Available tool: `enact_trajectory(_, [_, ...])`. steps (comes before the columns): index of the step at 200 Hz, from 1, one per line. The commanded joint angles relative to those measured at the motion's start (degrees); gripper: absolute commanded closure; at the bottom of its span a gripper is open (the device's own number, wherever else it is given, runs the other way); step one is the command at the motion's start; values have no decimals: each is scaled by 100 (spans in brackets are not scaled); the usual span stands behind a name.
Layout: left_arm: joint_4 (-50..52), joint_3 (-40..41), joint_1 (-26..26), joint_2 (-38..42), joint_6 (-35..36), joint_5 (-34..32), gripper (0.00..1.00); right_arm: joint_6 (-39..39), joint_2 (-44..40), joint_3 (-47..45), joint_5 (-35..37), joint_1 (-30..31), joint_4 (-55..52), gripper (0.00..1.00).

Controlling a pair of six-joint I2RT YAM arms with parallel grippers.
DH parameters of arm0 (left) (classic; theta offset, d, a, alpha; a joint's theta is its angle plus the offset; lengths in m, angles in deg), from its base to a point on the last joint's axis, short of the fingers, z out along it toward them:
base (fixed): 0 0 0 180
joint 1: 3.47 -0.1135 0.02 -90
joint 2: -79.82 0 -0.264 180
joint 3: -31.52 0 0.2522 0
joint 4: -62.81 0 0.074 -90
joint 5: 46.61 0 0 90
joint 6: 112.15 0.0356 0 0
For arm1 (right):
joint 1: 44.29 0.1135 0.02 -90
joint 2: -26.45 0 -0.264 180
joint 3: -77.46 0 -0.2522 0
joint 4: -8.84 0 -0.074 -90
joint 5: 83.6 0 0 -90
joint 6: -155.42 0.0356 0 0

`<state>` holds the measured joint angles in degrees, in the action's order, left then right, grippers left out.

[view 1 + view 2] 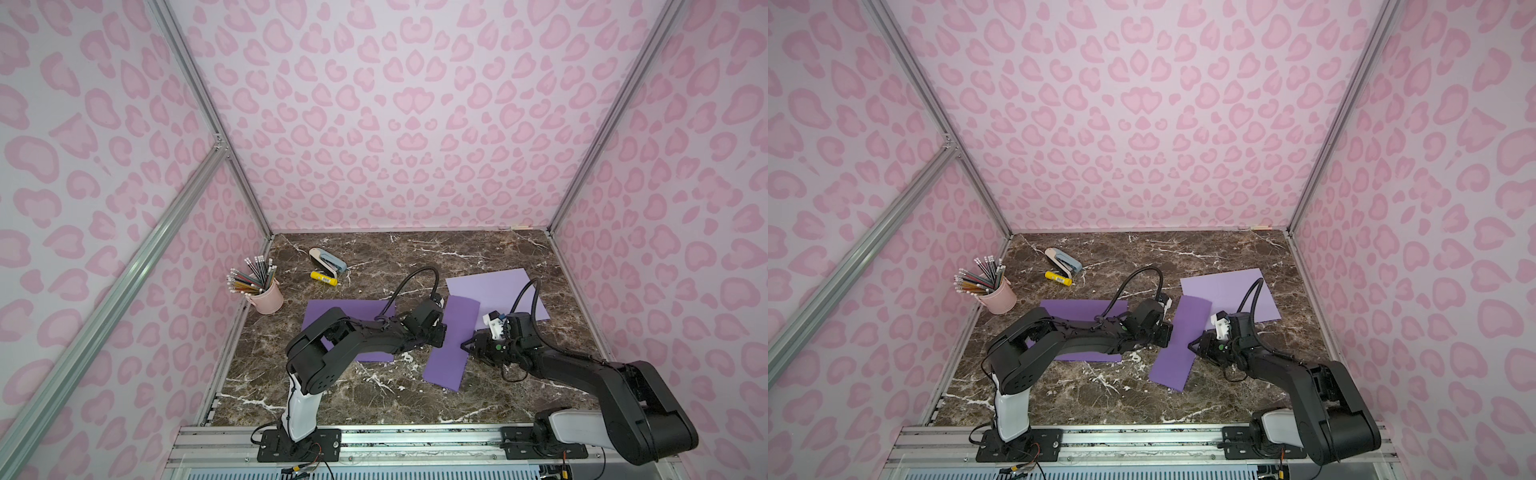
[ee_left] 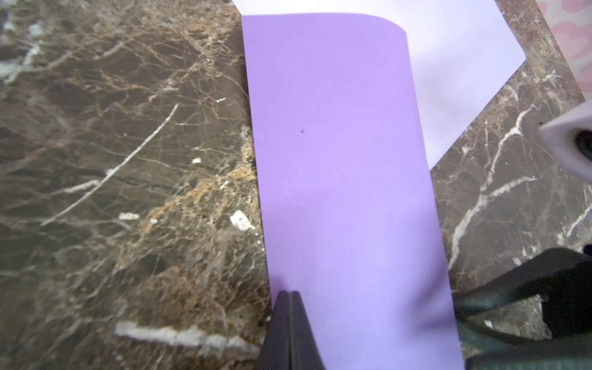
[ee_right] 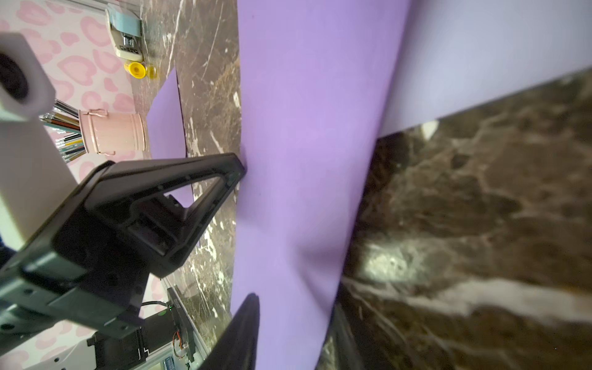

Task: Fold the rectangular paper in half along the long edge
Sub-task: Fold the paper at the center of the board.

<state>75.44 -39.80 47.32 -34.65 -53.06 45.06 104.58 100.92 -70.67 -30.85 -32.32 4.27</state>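
Purple paper point(image 1: 451, 345) sits btwn grippers: left gripper point(image 2: 290, 298) closed together at one long edge, right gripper point(image 3: 294, 307) spread at opp. edge.

A robot lab booth (aluminium framing point(image 1: 198, 85), pink-printed walls point(image 1: 415, 104)) around a marble tabletop point(image 1: 415, 257).

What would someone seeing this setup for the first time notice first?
The pink leopard-print walls all around strike first. Then the folded purple paper at the centre of the marble table, with the shut left tool touching one long edge and the right tool at the other.
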Motion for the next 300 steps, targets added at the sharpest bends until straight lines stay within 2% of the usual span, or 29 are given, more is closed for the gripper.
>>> enact_trajectory(1, [1205,18,3,-127,-11,-9,96,320,-244,-175,130,162,-76,56])
enact_trajectory(28, [1228,-32,6,-134,-15,1,96,483,-517,-281,298,270,-150,57])
enact_trajectory(44, [1224,-29,8,-130,-28,8,96,497,-566,-316,371,271,-137,64])
enact_trajectory(66, [1224,-27,8,-102,-45,7,96,492,-420,-285,288,283,-48,70])
enact_trajectory(104, [1219,-45,17,-83,-46,6,96,558,-135,-264,310,446,181,75])
enact_trajectory(123, [1216,-62,19,-92,-46,12,96,567,-65,-264,331,483,202,85])
enact_trajectory(139, [1212,-62,13,-118,-44,26,96,562,-106,-280,412,486,157,100])
enact_trajectory(183, [1182,-21,19,-135,-37,16,96,450,-355,-178,576,470,-147,100])
enact_trajectory(201, [1164,-10,24,-153,-39,34,96,362,-316,-16,645,395,-217,79])
enact_trajectory(219, [1130,-2,27,-167,-42,46,96,273,-144,178,626,255,-131,73])
enact_trajectory(276, [1115,24,45,-185,-19,70,96,-81,868,1065,536,56,-24,75])
enact_trajectory(288, [1117,51,43,-174,-19,59,96,-109,1005,1172,519,43,-8,82])
enact_trajectory(300, [1115,74,45,-157,-20,45,96,-127,1099,1253,507,43,-3,94])
